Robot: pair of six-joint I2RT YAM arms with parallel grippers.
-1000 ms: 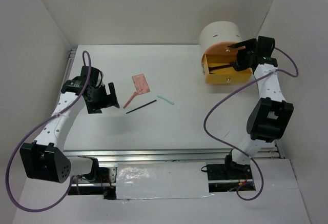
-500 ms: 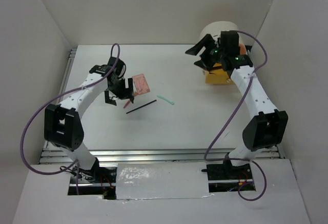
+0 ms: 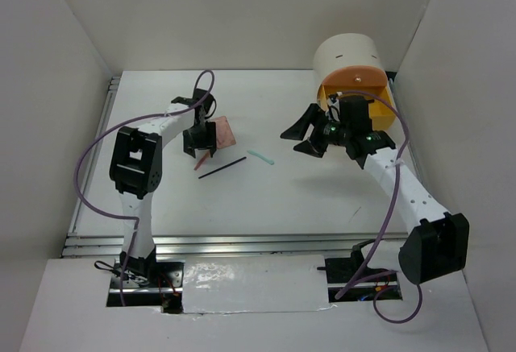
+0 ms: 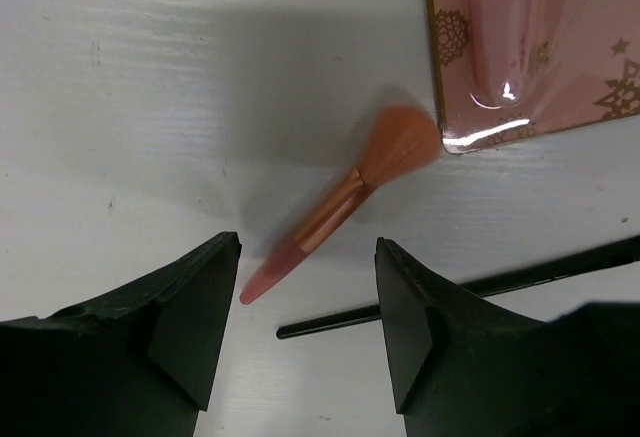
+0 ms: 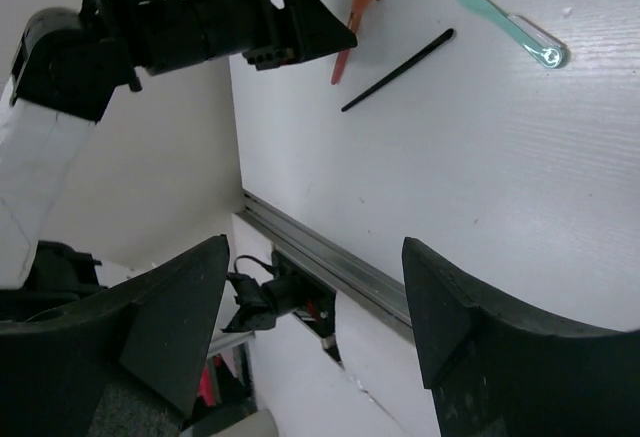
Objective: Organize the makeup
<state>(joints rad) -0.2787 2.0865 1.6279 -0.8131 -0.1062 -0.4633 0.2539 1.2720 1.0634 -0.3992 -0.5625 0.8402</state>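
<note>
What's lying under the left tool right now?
On the table below the open left tool: a pink brush, bristles at a corner of the pink palette, and a thin black pencil. One finger hides a stretch of the pencil.

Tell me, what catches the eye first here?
The left gripper hovers open over a peach-pink brush, beside a pink palette, left of centre. At the back right stands a round cream drawer unit with its yellow drawer pulled out, and the right gripper hangs open and empty before it.
</note>
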